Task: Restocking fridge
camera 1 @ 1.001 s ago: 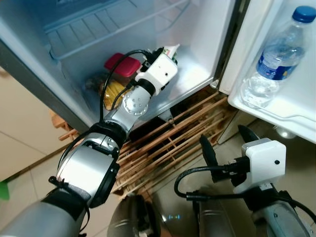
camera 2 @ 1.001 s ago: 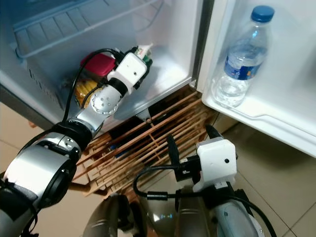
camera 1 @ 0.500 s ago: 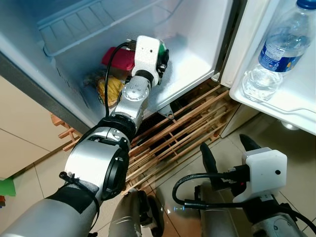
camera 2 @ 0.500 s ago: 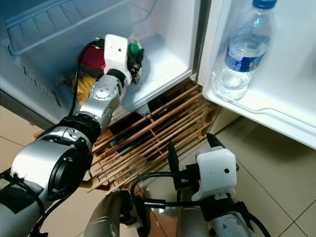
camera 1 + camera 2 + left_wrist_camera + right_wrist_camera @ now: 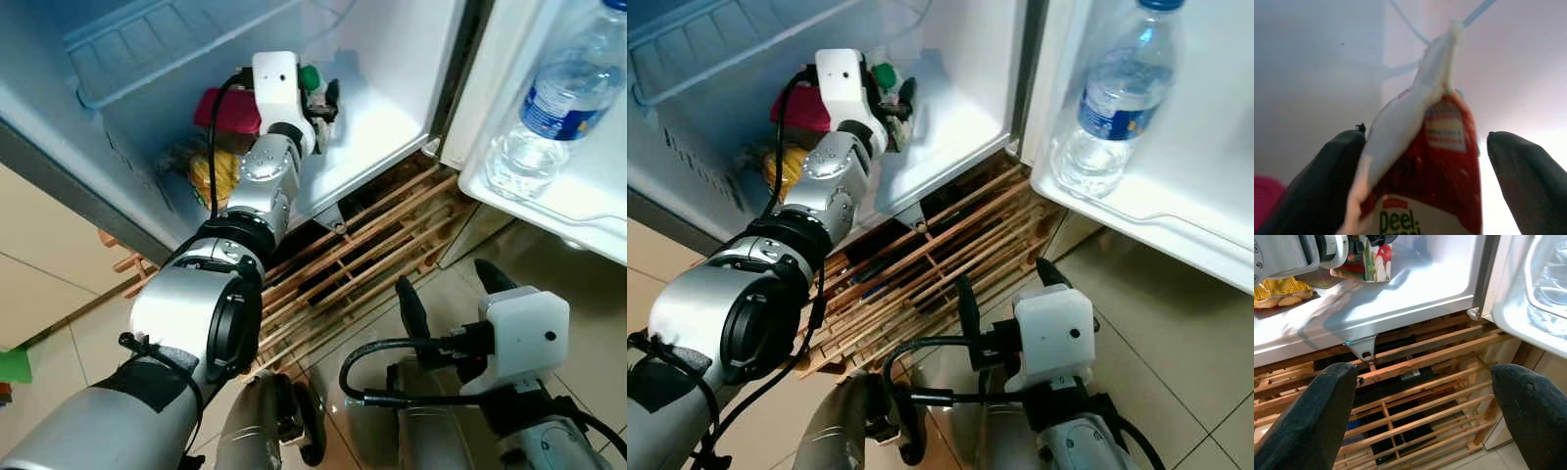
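One left arm (image 5: 250, 211) stretches into fridge (image 5: 392, 108), clasping carton (image 5: 1376, 264).

The left gripper (image 5: 318, 98) has turned its carton (image 5: 1376, 262) upright, deeper inside the fridge (image 5: 392, 117).

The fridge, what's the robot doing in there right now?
It is restocking. The left claw reaches into the open fridge holding a red and white carton upright, next to a red-lidded box and a yellow packet on the fridge floor. The right claw hangs open and idle low down, in front of the wooden rack under the fridge. A water bottle stands in the door shelf.
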Motion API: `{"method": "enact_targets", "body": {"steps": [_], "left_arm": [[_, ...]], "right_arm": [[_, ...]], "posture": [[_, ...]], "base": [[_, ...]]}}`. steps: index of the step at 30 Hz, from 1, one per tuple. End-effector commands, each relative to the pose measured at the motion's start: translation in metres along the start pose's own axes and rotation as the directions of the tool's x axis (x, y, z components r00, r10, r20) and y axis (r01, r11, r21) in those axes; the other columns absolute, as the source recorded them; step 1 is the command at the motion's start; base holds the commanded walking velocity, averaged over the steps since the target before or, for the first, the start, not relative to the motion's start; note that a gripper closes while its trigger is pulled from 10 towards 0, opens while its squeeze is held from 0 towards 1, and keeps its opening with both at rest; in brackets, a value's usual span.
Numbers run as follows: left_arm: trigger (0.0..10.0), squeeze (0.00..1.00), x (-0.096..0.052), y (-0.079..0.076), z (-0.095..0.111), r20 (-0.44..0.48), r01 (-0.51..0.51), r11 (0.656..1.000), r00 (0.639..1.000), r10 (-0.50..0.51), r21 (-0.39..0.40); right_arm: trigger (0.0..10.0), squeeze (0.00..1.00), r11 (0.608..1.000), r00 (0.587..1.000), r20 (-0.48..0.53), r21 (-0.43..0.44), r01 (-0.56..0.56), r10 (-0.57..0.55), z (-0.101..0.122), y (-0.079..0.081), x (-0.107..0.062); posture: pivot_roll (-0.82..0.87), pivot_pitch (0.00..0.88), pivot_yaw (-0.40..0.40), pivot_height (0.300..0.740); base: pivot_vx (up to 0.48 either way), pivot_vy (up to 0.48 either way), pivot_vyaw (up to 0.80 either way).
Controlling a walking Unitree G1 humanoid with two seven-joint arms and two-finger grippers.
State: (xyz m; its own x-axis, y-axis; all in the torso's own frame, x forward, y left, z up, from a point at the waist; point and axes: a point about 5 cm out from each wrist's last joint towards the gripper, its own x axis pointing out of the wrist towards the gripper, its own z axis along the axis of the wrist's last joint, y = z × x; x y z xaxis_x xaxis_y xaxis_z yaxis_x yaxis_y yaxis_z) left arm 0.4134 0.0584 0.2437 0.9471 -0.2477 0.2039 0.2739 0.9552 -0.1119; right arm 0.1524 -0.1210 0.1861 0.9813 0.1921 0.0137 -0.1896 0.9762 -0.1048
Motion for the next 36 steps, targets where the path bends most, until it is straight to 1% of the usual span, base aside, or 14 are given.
{"method": "enact_targets", "body": {"steps": [1,4,5,6,7,14,21,26,28,29,31,33,35,36], "left_arm": [[10.0,1.00,0.000,-0.008,-0.001,-0.003,0.038,0.999,0.999,-0.038,0.019],[10.0,1.00,0.000,-0.017,0.001,0.025,0.086,0.996,0.996,-0.087,0.037],[10.0,1.00,0.000,-0.021,0.003,0.034,0.114,0.989,0.993,-0.117,0.097],[10.0,1.00,0.000,-0.021,0.003,0.034,0.114,0.989,0.993,-0.117,0.097],[10.0,1.00,0.000,-0.021,0.009,0.067,0.132,0.974,0.987,-0.147,0.184],[10.0,1.00,-0.001,-0.003,0.032,0.197,0.081,0.944,0.969,-0.150,0.320],[10.0,1.00,-0.003,0.011,0.052,0.308,0.028,0.966,0.945,-0.110,0.258],[10.0,1.00,-0.014,0.001,0.019,0.201,0.161,0.969,0.959,-0.199,0.189],[10.0,1.00,-0.024,-0.009,-0.002,0.121,0.250,0.958,0.956,-0.267,0.140],[10.0,1.00,-0.040,-0.018,-0.022,0.048,0.331,0.938,0.940,-0.337,0.106],[10.0,1.00,-0.051,-0.019,-0.030,0.033,0.348,0.931,0.935,-0.354,0.112],[10.0,1.00,-0.071,-0.008,-0.037,0.016,0.315,0.943,0.948,-0.318,0.104],[10.0,1.00,-0.080,-0.004,-0.038,0.007,0.301,0.949,0.953,-0.303,0.096],[10.0,1.00,-0.099,0.002,-0.040,-0.007,0.291,0.953,0.957,-0.291,0.087]], "right_arm": [[10.0,0.00,1.000,1.000,-0.016,0.013,-0.011,0.011,-0.005,0.002,0.003],[10.0,0.00,1.000,1.000,-0.001,0.008,-0.017,0.017,-0.005,0.002,0.010],[10.0,0.00,1.000,1.000,0.006,0.006,-0.017,0.017,-0.005,0.001,0.013],[10.0,0.00,1.000,1.000,0.006,0.006,-0.017,0.017,-0.005,0.001,0.013],[10.0,0.00,1.000,1.000,0.019,0.001,-0.017,0.017,-0.005,-0.001,0.016],[10.0,0.00,1.000,0.998,0.065,-0.006,-0.019,0.019,-0.008,-0.010,0.041],[10.0,0.00,0.999,0.991,0.127,-0.035,-0.032,0.036,-0.007,-0.018,0.066],[10.0,0.00,1.000,0.988,0.153,-0.028,-0.009,0.013,-0.009,-0.029,0.077],[10.0,0.00,1.000,0.989,0.147,0.003,0.014,-0.014,-0.012,-0.037,0.080],[10.0,0.00,0.999,0.990,0.139,0.027,0.031,-0.035,-0.015,-0.043,0.082],[10.0,0.00,0.999,0.990,0.134,0.033,0.038,-0.042,-0.017,-0.047,0.085],[10.0,0.00,0.998,0.990,0.133,0.035,0.043,-0.047,-0.020,-0.051,0.088],[10.0,0.00,0.998,0.990,0.134,0.037,0.044,-0.049,-0.021,-0.052,0.089],[10.0,0.00,0.999,0.989,0.137,0.021,0.044,-0.046,-0.022,-0.054,0.091]], "posture": [[-0.39,0.269,0.147,0.671],[-0.39,0.248,0.148,0.671],[-0.38,0.232,0.148,0.671],[-0.38,0.232,0.148,0.671],[-0.37,0.215,0.148,0.671],[-0.32,0.107,0.147,0.671],[-0.30,0.003,0.156,0.671],[-0.27,0.000,0.153,0.671],[-0.24,0.000,0.139,0.671],[-0.23,0.000,0.133,0.671],[-0.21,0.000,0.125,0.671],[-0.17,0.000,0.104,0.671],[-0.16,0.000,0.101,0.671],[-0.14,0.000,0.100,0.671]], "base": [[0.000,0.000,0.00],[0.000,0.000,0.00],[0.000,0.000,0.00],[0.000,0.000,0.00],[0.000,0.000,0.00],[0.000,0.000,0.00],[0.000,0.000,0.00],[0.000,0.000,0.00],[0.000,0.000,0.00],[0.000,0.000,0.00],[0.000,0.000,0.00],[0.000,0.000,0.00],[0.000,0.000,0.00],[0.000,0.000,0.00]]}}
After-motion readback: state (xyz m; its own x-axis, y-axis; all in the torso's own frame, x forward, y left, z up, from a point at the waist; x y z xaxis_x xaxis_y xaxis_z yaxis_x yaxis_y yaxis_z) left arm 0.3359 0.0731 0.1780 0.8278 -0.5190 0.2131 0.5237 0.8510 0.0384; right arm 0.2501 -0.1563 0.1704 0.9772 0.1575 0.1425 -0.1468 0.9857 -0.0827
